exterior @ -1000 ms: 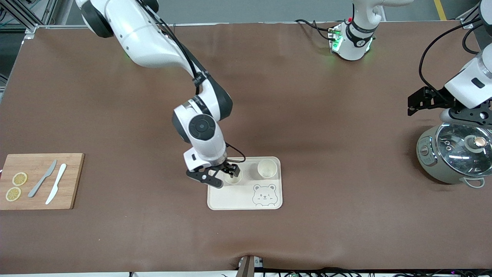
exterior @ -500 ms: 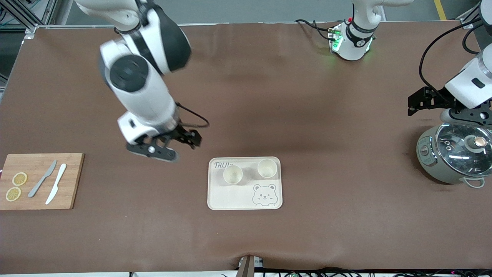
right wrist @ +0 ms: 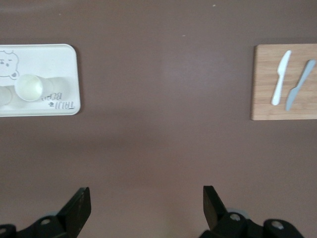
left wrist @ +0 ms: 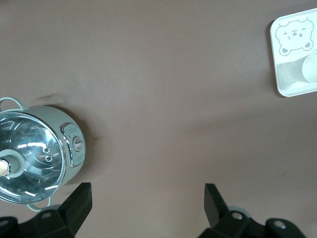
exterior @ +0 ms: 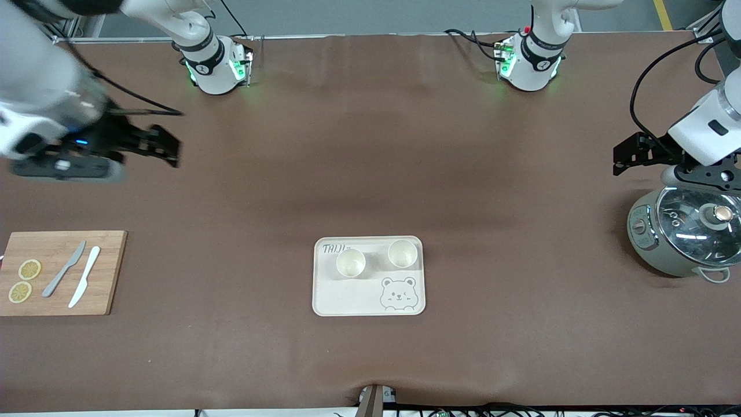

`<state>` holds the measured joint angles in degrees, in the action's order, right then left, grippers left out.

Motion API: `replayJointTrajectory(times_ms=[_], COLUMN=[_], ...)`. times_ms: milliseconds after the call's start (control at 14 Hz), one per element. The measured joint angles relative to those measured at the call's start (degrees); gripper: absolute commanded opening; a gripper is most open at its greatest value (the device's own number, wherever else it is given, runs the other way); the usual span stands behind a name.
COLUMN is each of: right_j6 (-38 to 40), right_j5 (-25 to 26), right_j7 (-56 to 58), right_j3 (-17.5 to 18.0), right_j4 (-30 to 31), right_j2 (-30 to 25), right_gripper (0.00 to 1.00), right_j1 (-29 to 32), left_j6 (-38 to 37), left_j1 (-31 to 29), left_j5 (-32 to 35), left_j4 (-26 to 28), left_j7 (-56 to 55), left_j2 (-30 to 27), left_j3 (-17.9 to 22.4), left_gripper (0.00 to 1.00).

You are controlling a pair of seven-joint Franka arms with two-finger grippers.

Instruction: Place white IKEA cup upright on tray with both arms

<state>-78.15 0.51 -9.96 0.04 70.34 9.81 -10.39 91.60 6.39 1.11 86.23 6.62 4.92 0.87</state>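
The cream-white tray (exterior: 347, 296) with the bear drawing lies in the middle of the table. Two white cups stand upright on it, side by side: one (exterior: 350, 262) toward the right arm's end, the other (exterior: 402, 253) toward the left arm's end. My right gripper (exterior: 165, 147) is open and empty, up over bare table at the right arm's end. Its wrist view shows the tray (right wrist: 57, 64) and a cup (right wrist: 28, 87). My left gripper (exterior: 622, 156) is open and empty, waiting over the table beside the pot. Its wrist view shows the tray's corner (left wrist: 285, 88).
A wooden cutting board (exterior: 107, 272) with two knives and two lemon slices lies at the right arm's end, also in the right wrist view (right wrist: 265, 87). A grey pot with a glass lid (exterior: 683, 237) stands at the left arm's end, also in the left wrist view (left wrist: 29, 158).
My right gripper let go of the cup on the tray, rose and swung away toward the right arm's end. The left arm has not moved.
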Motion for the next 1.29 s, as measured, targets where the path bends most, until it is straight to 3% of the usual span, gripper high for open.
replayJointTrajectory(times_ms=[214, 643, 857, 1286], right_j6=[-1.3, -11.7, -12.2, -12.3], right_j5=[-0.3, -0.3, -0.4, -0.3], right_j7=[6.2, 9.8, 12.7, 12.7], right_j3=[-0.1, 0.0, 0.0, 0.1], right_j4=[5.1, 22.5, 23.4, 22.3], right_j2=[-4.0, -13.6, -14.6, -14.6], right_gripper=[1.00, 1.00, 1.00, 1.00], right_j1=[6.2, 9.2, 12.5, 12.9], left_j6=[0.0, 0.0, 0.0, 0.0], left_j1=[0.0, 0.0, 0.0, 0.0], left_j5=[0.0, 0.0, 0.0, 0.0], left_j4=[0.0, 0.0, 0.0, 0.0], left_j7=[0.0, 0.0, 0.0, 0.0], left_j2=[0.0, 0.0, 0.0, 0.0], left_j3=[0.0, 0.0, 0.0, 0.0], left_gripper=[1.00, 1.00, 1.00, 1.00])
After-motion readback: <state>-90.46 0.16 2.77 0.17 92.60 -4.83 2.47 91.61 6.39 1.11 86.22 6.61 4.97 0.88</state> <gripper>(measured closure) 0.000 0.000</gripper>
